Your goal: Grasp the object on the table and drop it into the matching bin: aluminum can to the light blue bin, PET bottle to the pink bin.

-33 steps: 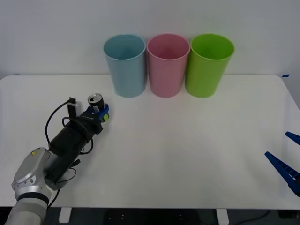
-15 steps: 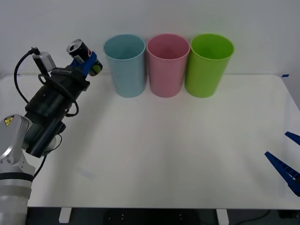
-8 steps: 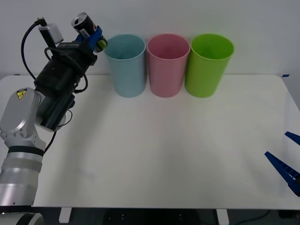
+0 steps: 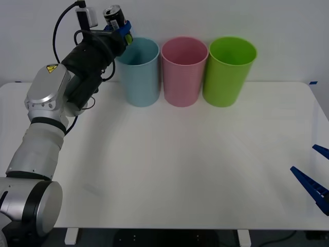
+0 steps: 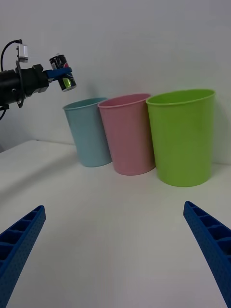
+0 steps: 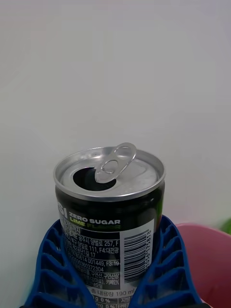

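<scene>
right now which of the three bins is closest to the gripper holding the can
The light blue bin, leftmost in the row. The left gripper holds the aluminum can just above its left rim; the pink bin and green bin stand farther right.

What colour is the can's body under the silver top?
Black, with white and lime-green lettering; the left wrist view shows the can best.

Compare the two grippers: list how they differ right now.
The left gripper is raised above the light blue bin, near its left rim; the right gripper hovers above the table's right edge. The left is shut on the can; the right is open and holds nothing. Both have blue ribbed fingers.
</scene>
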Action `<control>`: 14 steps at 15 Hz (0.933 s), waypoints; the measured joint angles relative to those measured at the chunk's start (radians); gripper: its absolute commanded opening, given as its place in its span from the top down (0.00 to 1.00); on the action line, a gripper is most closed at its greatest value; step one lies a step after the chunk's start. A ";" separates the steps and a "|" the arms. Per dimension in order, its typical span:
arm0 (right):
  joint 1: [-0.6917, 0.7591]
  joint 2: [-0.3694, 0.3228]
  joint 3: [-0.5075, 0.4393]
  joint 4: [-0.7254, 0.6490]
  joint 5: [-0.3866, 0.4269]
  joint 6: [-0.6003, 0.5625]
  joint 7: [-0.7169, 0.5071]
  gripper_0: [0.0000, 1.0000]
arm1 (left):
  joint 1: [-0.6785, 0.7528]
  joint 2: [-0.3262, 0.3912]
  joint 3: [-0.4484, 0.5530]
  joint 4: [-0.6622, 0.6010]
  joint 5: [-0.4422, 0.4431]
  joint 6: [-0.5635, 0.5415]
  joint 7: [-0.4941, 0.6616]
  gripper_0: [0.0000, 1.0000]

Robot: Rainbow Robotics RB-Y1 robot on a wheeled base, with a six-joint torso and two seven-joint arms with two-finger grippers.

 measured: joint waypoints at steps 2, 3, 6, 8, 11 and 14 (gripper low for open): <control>0.000 0.000 0.000 0.000 0.000 0.000 0.000 0.00 | -0.066 0.000 0.001 0.098 -0.008 0.008 -0.042 1.00; 0.000 0.000 0.000 0.000 0.000 0.000 0.000 0.00 | -0.099 0.000 0.002 0.150 -0.004 0.014 -0.081 1.00; 0.000 0.000 0.000 0.000 0.000 0.000 0.000 0.00 | -0.173 -0.001 0.002 0.265 -0.001 0.035 -0.134 1.00; 0.000 0.000 0.000 0.000 0.000 0.000 0.000 0.00 | -0.180 -0.001 0.002 0.272 -0.002 0.048 -0.135 1.00; 0.000 0.000 0.000 0.000 0.000 0.000 0.000 0.00 | -0.180 -0.002 0.002 0.273 -0.003 0.059 -0.135 1.00; 0.000 0.000 0.000 0.000 0.000 0.000 0.000 0.00 | -0.180 -0.006 0.002 0.273 -0.002 0.060 -0.134 0.98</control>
